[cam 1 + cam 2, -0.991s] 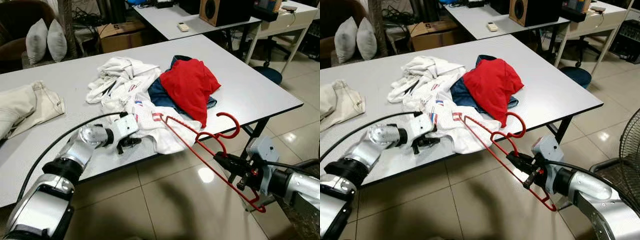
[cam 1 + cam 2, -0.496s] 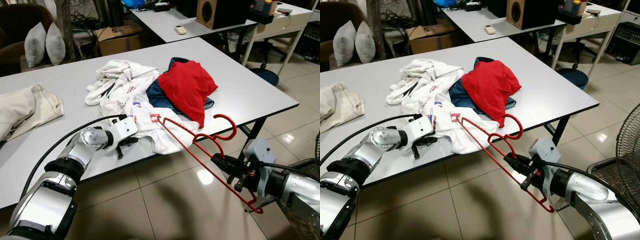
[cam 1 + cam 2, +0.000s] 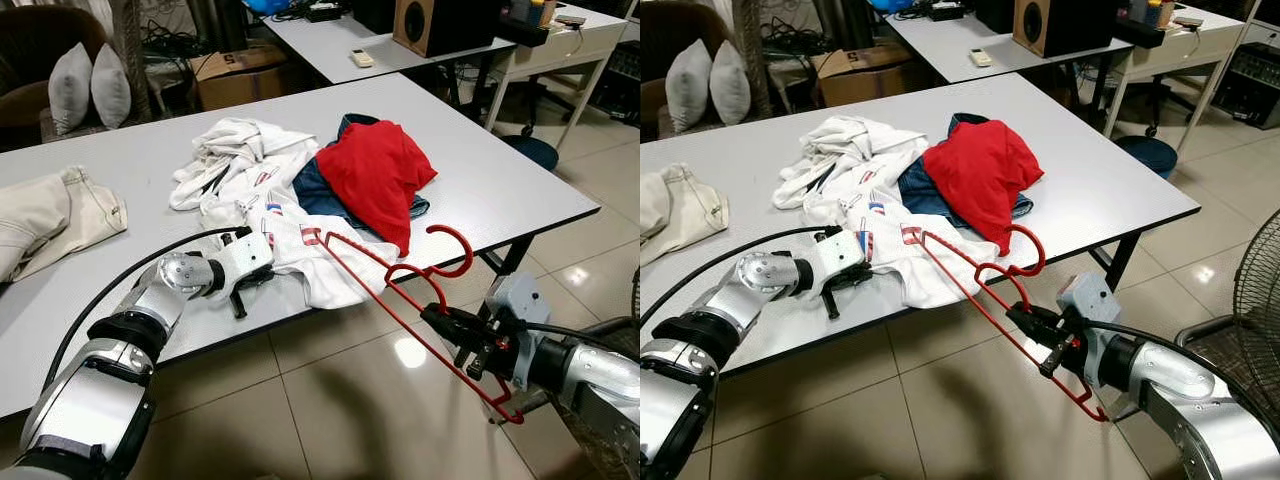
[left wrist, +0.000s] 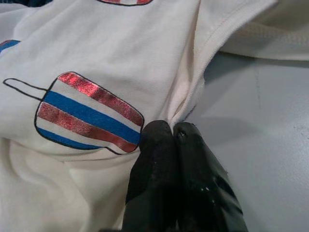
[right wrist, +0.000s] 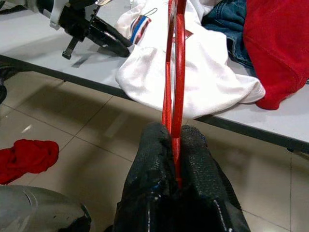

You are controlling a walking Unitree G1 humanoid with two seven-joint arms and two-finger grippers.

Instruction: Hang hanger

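Down by the near edge of the grey table (image 3: 500, 170), right gripper (image 3: 452, 329) clamped tight on the red hanger (image 3: 400, 300), black fingers (image 5: 161, 159) squeezed together around the thin red wire. Hanger held out over the tiled floor (image 3: 330, 400), tilted, one end reaching up onto the tabletop and touching the white shirt (image 3: 310, 255), the hook curling up just off the table's edge, the far low corner dangling beneath the right wrist. Over on the left, left gripper (image 3: 243, 292) resting on the table at the shirt's edge, fingers (image 4: 159, 159) pressed shut with a fold of the white fabric's hem pinched between the tips. Striped ice-lolly print (image 4: 87, 113) in red and blue sitting right beside that pinch. Behind the white shirt, a red garment (image 3: 375, 170) heaped over something of blue denim (image 3: 312, 190), and more white cloth (image 3: 235, 150) bunched beside it. Cream trousers (image 3: 50, 215) lying well apart toward the left end of the table. Two grey cushions (image 3: 85, 85) on a dark chair beyond, a cardboard box (image 3: 240, 72) on the floor near them, and a wooden speaker (image 3: 440, 22) on a second table at the back. Small red cloth (image 5: 26, 157) on the tiles in the right wrist view.
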